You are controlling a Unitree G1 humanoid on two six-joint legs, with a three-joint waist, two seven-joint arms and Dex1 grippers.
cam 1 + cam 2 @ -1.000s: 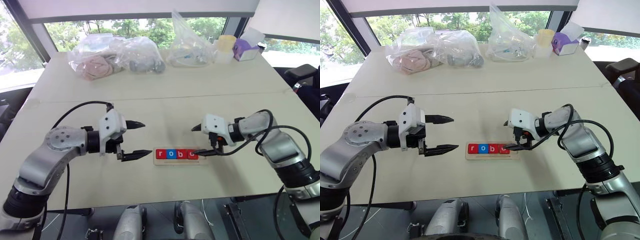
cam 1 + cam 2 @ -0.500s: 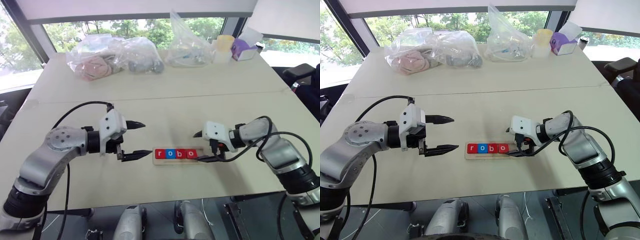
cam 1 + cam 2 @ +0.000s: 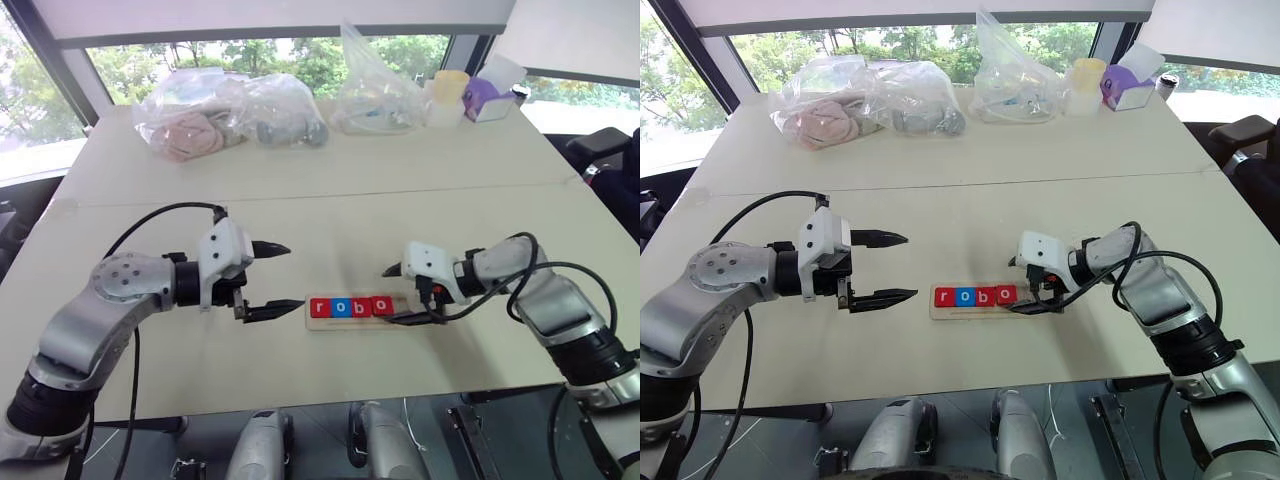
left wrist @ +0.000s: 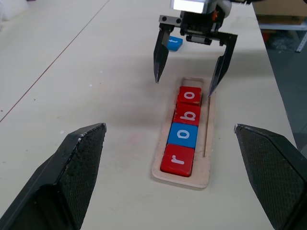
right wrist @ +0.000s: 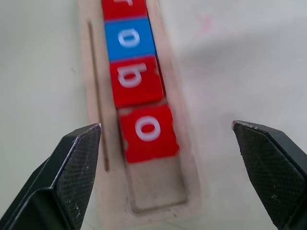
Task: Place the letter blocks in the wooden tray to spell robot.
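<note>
The wooden tray (image 4: 207, 143) lies on the table between my two grippers. It holds several letter blocks in a row: red r (image 4: 177, 160), blue o (image 4: 183, 134), red b (image 4: 187, 114) and red o (image 5: 148, 132), which sits slightly askew. The slot past it (image 5: 156, 187) is bare. My right gripper (image 3: 389, 295) is open, one finger either side of the tray's right end. A blue block (image 4: 174, 43) lies on the table behind that gripper. To the left of the tray my left gripper (image 3: 295, 275) hangs open, holding nothing.
Clear plastic bags (image 3: 215, 115) (image 3: 375, 95) stand along the table's far edge, with a yellow cup (image 3: 452, 88) and a purple box (image 3: 488, 100) at the far right. The tray lies close to the table's front edge (image 3: 330, 392).
The view has shifted a little. My right gripper's lower finger has come off the second red o block, which now shows whole. The left arm has not moved.
</note>
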